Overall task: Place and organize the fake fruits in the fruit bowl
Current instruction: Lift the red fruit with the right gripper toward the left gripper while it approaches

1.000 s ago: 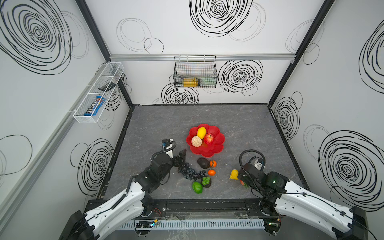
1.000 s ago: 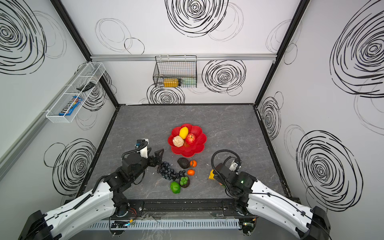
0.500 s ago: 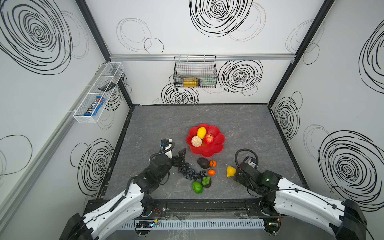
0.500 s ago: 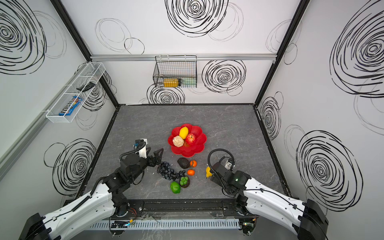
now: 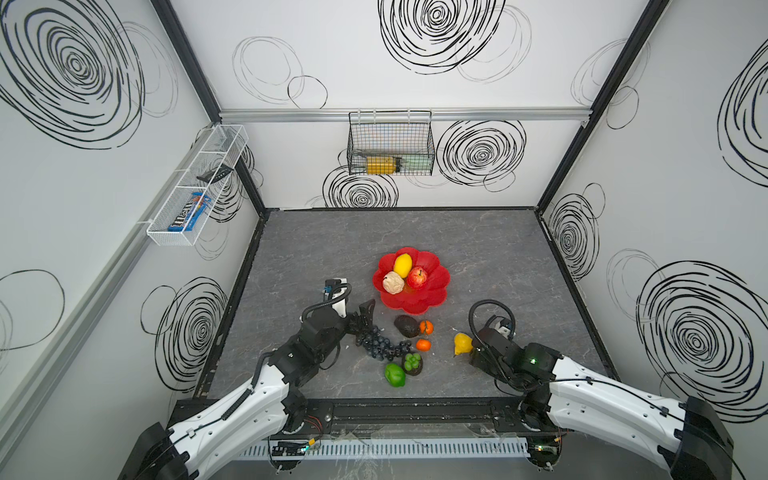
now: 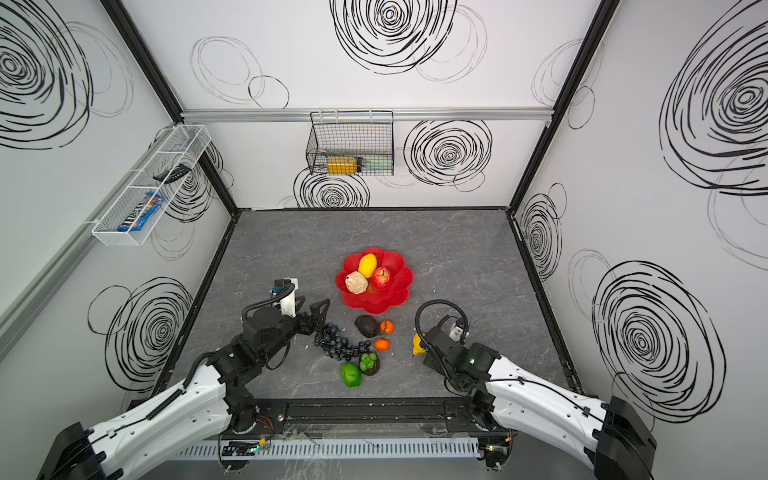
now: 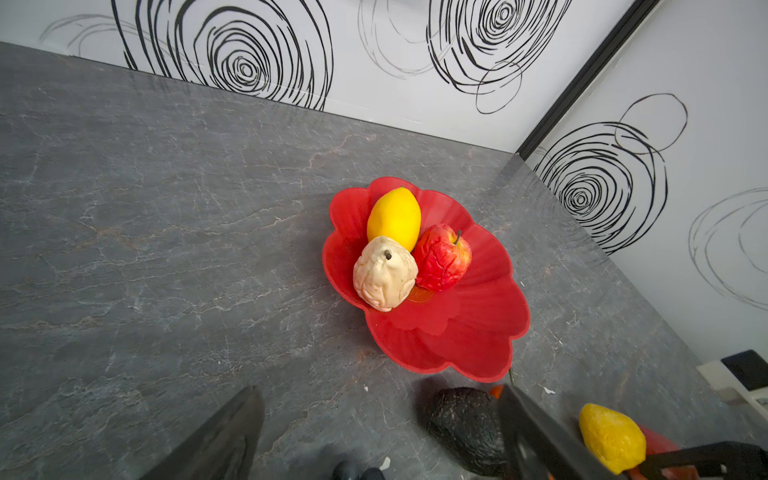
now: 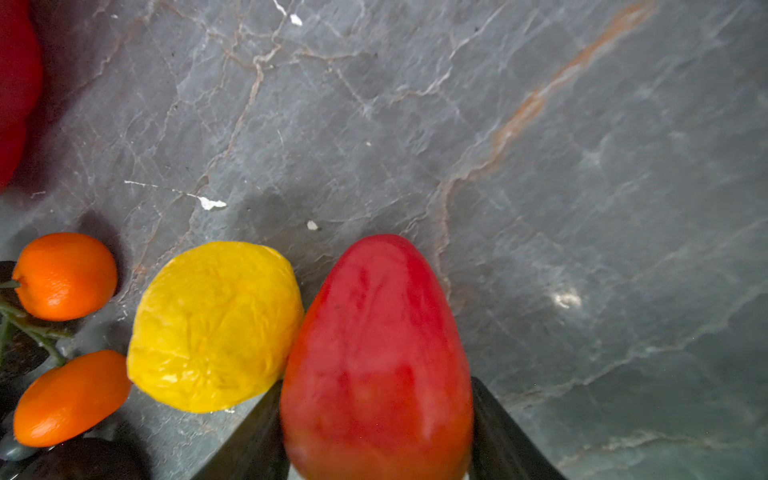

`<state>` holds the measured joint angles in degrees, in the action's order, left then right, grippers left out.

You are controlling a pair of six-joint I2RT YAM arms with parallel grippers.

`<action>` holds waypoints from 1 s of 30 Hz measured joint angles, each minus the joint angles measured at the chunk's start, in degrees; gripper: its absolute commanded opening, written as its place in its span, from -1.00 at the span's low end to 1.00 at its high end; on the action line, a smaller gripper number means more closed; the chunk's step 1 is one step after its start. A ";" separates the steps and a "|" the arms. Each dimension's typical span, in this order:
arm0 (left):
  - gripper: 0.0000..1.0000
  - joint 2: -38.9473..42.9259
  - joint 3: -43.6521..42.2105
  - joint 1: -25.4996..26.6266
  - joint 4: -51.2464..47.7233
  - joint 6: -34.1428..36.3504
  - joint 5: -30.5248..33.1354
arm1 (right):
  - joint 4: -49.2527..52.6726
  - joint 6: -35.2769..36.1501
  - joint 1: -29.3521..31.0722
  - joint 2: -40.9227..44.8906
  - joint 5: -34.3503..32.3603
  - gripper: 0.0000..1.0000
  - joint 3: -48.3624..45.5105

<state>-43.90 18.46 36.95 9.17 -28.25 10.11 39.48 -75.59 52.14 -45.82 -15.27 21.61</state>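
The red flower-shaped fruit bowl (image 5: pixel 415 307) (image 7: pixel 457 332) holds a yellow lemon (image 5: pixel 402 265), a cream lumpy fruit (image 5: pixel 393 282) and a red apple (image 5: pixel 417 277). In front of it on the table lie a black avocado (image 5: pixel 406 326), two oranges (image 5: pixel 425 327) (image 5: pixel 423 345), a dark grape bunch (image 5: pixel 380 347), two green fruits (image 5: pixel 395 375) (image 5: pixel 412 362) and a wrinkled yellow fruit (image 5: pixel 462 343). My left gripper (image 5: pixel 365 322) (image 7: pixel 380 440) hangs open over the grapes' left end. My right gripper (image 8: pixel 376 395) is shut on a red egg-shaped fruit (image 8: pixel 374 353), which touches the yellow fruit (image 8: pixel 216 328) and is hidden in both top views.
A black wire basket (image 5: pixel 390 143) with a yellow-labelled bottle hangs on the back wall. A white wire basket (image 5: pixel 195 183) with a blue packet hangs on the left wall. Walls close in three sides, and a black rail (image 5: pixel 395 409) runs along the front edge.
My right gripper slid a little left toward the yellow fruit and its jaws narrowed onto the red fruit. The left arm barely shifted and stayed open.
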 measured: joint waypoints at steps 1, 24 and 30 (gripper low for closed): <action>0.85 -0.61 0.15 0.00 0.00 -0.31 -0.57 | 0.46 0.09 0.00 -0.11 -0.11 0.23 0.74; 0.82 -17.75 16.31 -0.63 -4.26 -7.85 -20.17 | -6.75 23.21 1.14 2.29 -1.70 0.19 15.74; 0.82 -19.45 17.99 2.56 -4.22 -10.93 -23.63 | -16.87 33.57 3.43 2.67 1.18 0.16 11.63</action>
<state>-63.35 36.45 39.51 4.95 -39.18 -13.52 22.61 -42.02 55.57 -43.16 -14.09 33.23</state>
